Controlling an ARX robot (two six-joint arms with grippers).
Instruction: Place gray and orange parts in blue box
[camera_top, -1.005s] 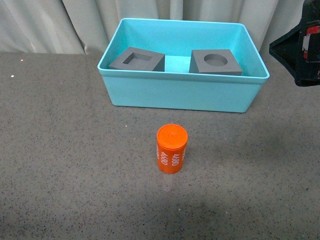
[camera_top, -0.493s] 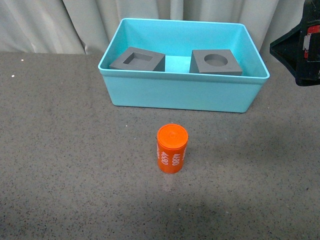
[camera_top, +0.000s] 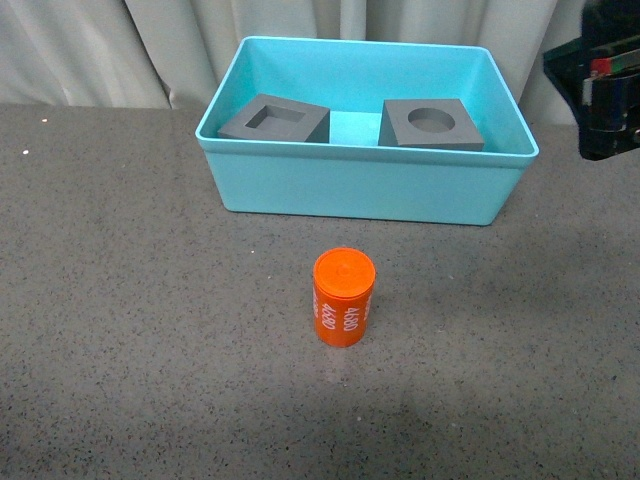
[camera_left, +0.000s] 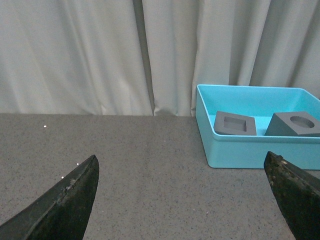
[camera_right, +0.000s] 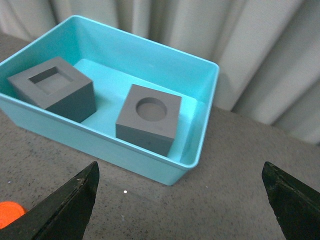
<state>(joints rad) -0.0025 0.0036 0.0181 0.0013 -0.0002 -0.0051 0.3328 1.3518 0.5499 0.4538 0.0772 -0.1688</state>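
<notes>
Toward the near edge of the table (camera_top: 120, 300), about midway along it, one orange cylinder (camera_top: 344, 297) stood upright on the bare gray surface, well apart from everything else. Its white digits ran sideways down the wall, and those curving out of sight could not be read. In the right wrist view only a sliver of it showed, cut off by the frame.

Both grippers hung above the table with their jaws spread wide and nothing between them: the left gripper (camera_left: 180, 200) and the right gripper (camera_right: 182, 200). Only the dark tips of their fingers showed. The front view caught just a black piece of the right arm (camera_top: 608, 85), cropped at the picture's edge.

Farther back, near the far edge, sat the one blue box (camera_top: 360, 190). It held two gray cubes side by side but not touching: the cube with the square recess (camera_top: 275, 119) and the cube with the round recess (camera_top: 431, 125) (their lower halves were hidden behind the box's near wall in the front view). Behind the table hung a pale curtain (camera_top: 100, 50).
</notes>
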